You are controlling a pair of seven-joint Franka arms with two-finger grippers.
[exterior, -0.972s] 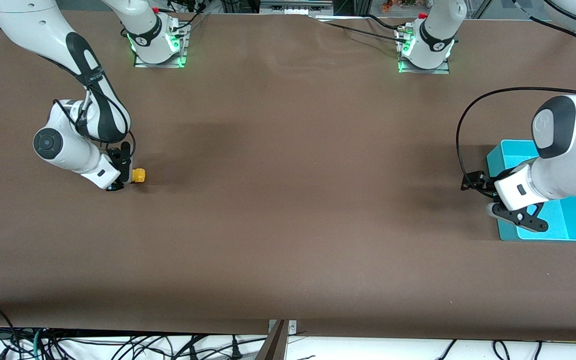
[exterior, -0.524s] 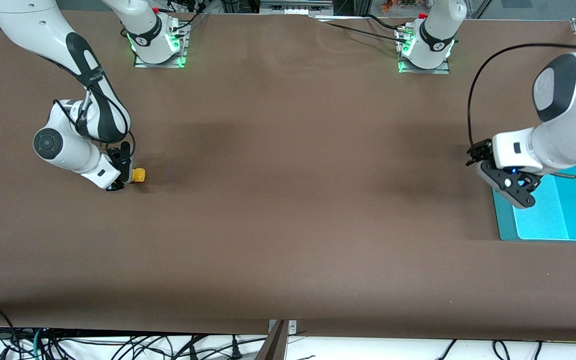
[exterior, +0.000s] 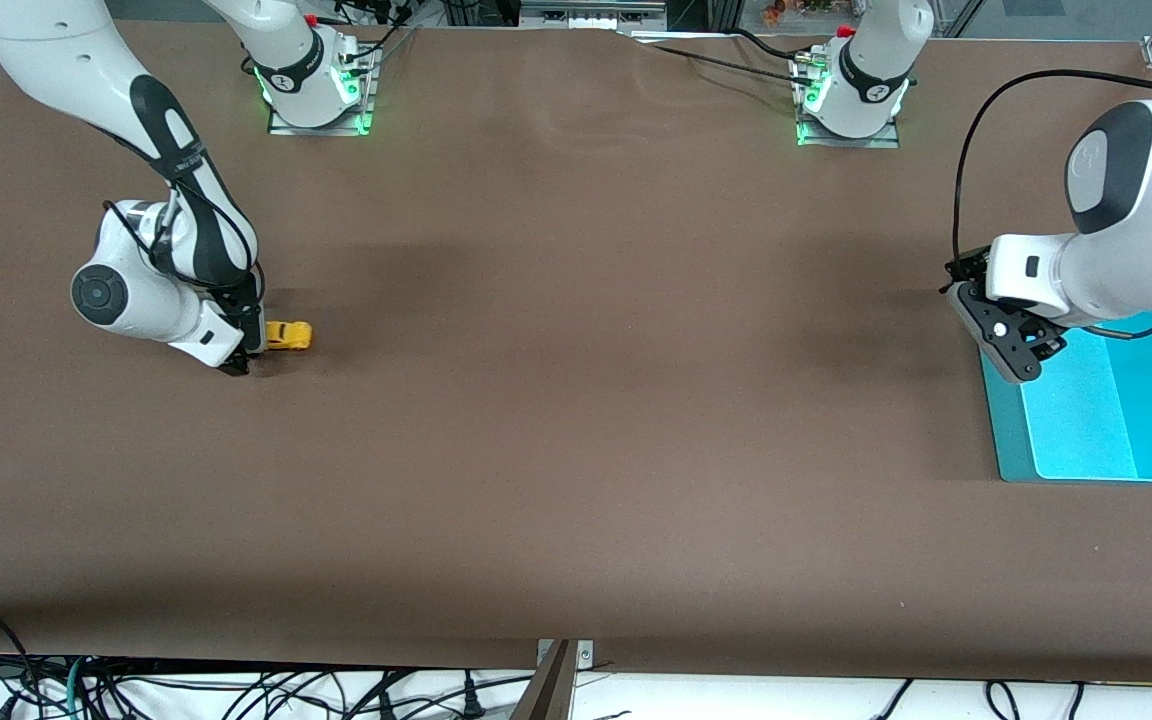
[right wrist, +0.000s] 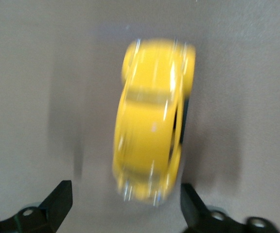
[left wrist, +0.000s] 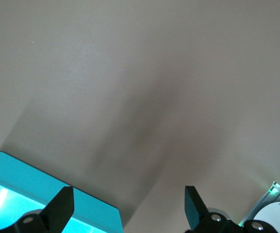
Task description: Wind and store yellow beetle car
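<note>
**Right hand letting the beetle roll, left hand waiting at the bin**

The right hand (exterior: 248, 352) is sitting low on the worktop (exterior: 576, 400) at the right arm's end, with its fingers spread apart and nothing between them. In the right wrist view the yellow beetle car (right wrist: 152, 119) is showing just ahead of the two fingertips (right wrist: 57, 199), all smeared with blur, so I'm guessing it's rolling off under its own spring. From the front the car (exterior: 288, 335) is sitting on the worktop right beside that hand, pointing toward the left arm's end.

The left hand (exterior: 1014, 350) is hanging over the edge of the cyan bin (exterior: 1096, 410), fingers wide apart, holding nothing. The bin is looking empty and is well apart from the car.

If I'm reading the step right, the trick is keeping the right hand's fingers clear of the wheels so the car is running straight, then catching it across the body sides, not the roof, since it's tiny and rounded and probably slipping easily. The left hand is best staying put by the bin.
</note>
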